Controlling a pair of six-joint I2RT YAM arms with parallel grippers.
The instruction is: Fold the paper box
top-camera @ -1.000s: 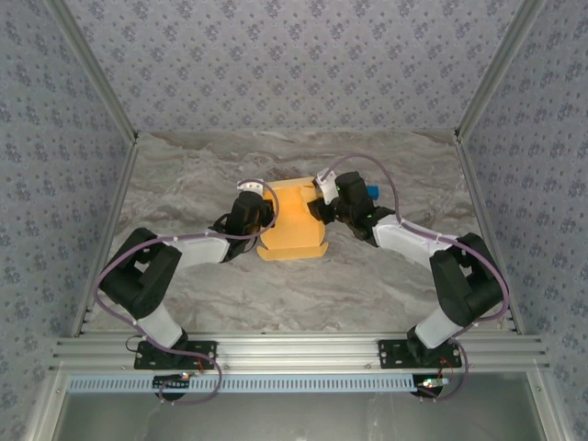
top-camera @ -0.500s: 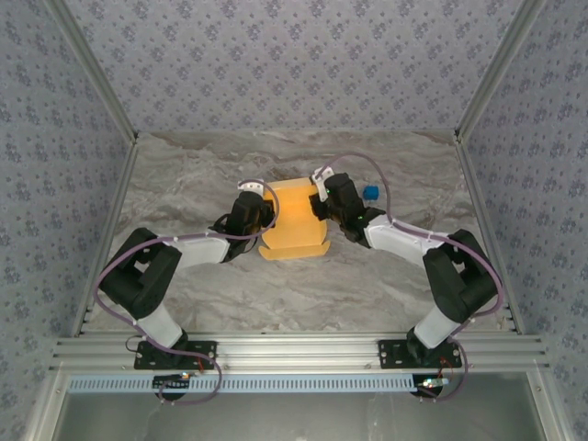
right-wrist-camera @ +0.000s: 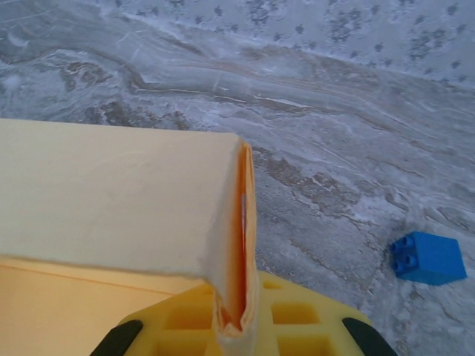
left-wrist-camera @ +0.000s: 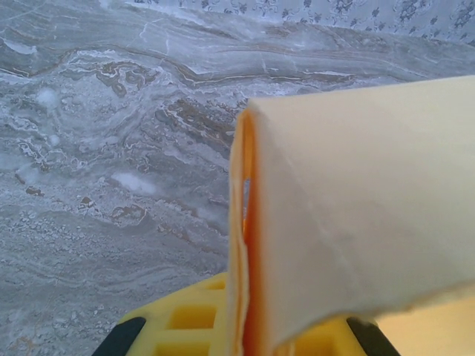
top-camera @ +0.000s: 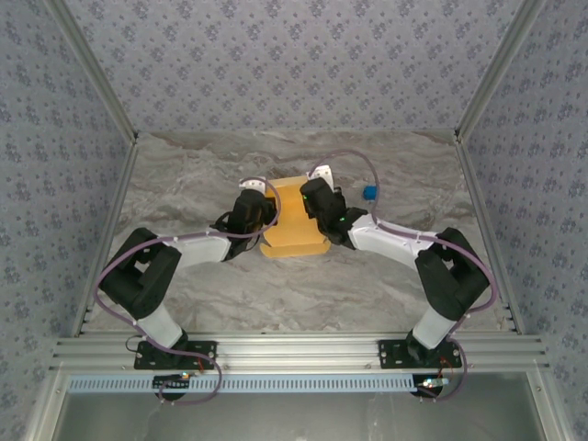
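Yellow-orange card is seen nearest in both wrist views. A doubled-over side wall of the paper box (left-wrist-camera: 356,208) is pinched between the left fingers (left-wrist-camera: 185,322), and the matching wall on the other side is gripped in the same way by the right fingers (right-wrist-camera: 297,315). In each case the fingers are pressed together on the folded edge, with no gap to be made out beside the card.

From above, the paper box is found on the grey marbled worktop (top-camera: 184,184) at 12 o'clock from the arm bases. It is held at its 9 o'clock side by the left arm (top-camera: 197,248) and at about 2 o'clock by the right arm (top-camera: 395,241). A small blue block (top-camera: 369,192) lies farther off at 2 o'clock, apart from the card.

The task is judged to be roughly midway. Both long walls are folded over and raised, while the near end at 6 o'clock appears to lie flat. The end flaps are therefore left to be lifted and tucked before a closed box is formed.
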